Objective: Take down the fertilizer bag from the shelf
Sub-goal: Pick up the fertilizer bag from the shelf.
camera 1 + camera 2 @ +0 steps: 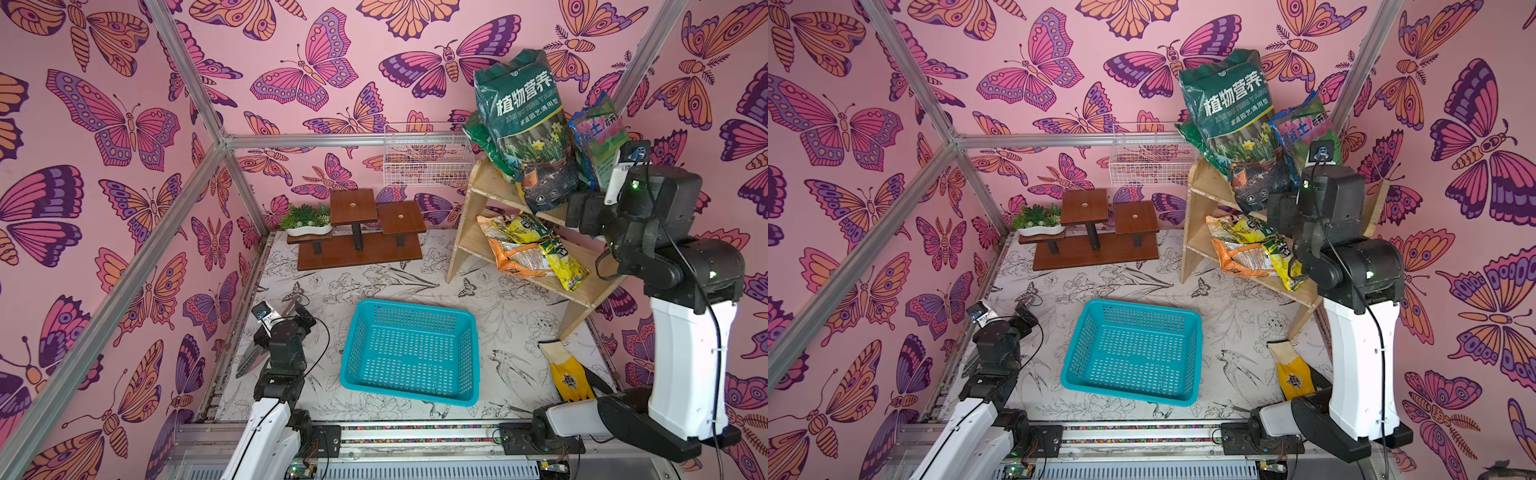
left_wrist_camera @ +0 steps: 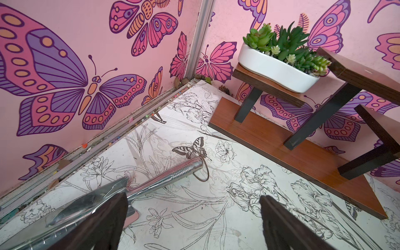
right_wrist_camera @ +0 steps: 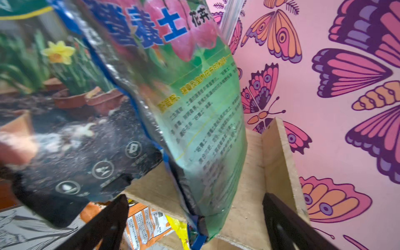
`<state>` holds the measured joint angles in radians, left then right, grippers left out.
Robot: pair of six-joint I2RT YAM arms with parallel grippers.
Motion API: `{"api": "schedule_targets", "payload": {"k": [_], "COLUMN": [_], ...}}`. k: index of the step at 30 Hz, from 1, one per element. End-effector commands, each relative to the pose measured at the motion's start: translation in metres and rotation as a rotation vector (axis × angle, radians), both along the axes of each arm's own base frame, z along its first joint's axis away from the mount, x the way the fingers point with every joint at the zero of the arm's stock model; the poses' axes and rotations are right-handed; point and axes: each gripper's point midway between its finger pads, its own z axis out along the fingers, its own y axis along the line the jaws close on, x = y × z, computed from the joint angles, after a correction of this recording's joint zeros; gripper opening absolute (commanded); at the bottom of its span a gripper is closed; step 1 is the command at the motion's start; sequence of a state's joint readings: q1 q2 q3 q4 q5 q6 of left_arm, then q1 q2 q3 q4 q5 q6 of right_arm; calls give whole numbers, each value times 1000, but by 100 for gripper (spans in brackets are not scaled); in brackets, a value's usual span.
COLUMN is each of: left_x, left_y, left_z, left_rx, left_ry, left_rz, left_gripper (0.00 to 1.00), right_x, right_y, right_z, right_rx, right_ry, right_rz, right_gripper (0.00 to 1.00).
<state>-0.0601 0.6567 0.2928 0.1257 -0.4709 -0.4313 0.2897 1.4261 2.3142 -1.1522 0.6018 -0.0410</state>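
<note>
Listener: Shelf first. Where does it stand?

Describer: Pale plywood shelf [image 1: 467,226], two tiers, at the far right of the flower-printed desk [image 1: 503,316], against the butterfly wall. A turquoise slotted basket [image 1: 411,305] sits empty mid-desk, well apart from it.

Listener: And the bags?

Describer: On the top tier a tall dark green bag [image 1: 528,120] printed with daffodils stands upright. Touching it, on the wall side, is a smaller blue-edged fertilizer bag [image 3: 194,104] with pink tulips. Orange and yellow packets [image 1: 523,253] lie on the lower tier.

Listener: What are the arms doing?

Describer: The right arm's fingers [image 3: 108,220] are spread wide, gripping nothing, raised to the top tier. Its wrist view frames the blue-edged bag's lower corner between them. The left arm's fingers [image 2: 101,220] are released too, low over a steel trowel [image 2: 173,175] at the desk's left side.

Listener: How should the grab go?

Describer: My judgement: push in until the bag's bottom corner sits deep between the fingers. Close on the filled part, not on loose film. Then draw it forward off the tier and lower it slowly. The bags touch, so the dark one may tip.
</note>
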Motion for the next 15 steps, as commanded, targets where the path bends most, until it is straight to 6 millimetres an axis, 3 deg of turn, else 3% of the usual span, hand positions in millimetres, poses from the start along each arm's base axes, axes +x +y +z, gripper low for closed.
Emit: {"api": "schedule_targets", "payload": {"k": [1, 3, 4, 7, 11, 15], "left_x": [7, 10, 15, 20, 16, 7], "left_y": [0, -2, -5, -11, -24, -60], "left_z": [7, 3, 16, 27, 54, 104], "left_rx": [-6, -15, -21, -53, -263, -391], "left_ry": [-19, -2, -26, -27, -10, -39], "left_rz": [4, -5, -20, -49, -56, -243], "left_gripper": [100, 100, 100, 100, 100, 100], "right_x": [10, 19, 22, 30, 34, 30], "right_y": [-11, -8, -7, -7, -14, -21], "right_z": [-4, -7, -8, -10, -12, -6], "right_rx": [-27, -9, -5, 8, 50, 66], "right_ry": [22, 32, 37, 43, 42, 18], "right_rz": [-41, -23, -16, -9, -8, -28], "right_gripper": [100, 99, 99, 91, 45, 15]}}
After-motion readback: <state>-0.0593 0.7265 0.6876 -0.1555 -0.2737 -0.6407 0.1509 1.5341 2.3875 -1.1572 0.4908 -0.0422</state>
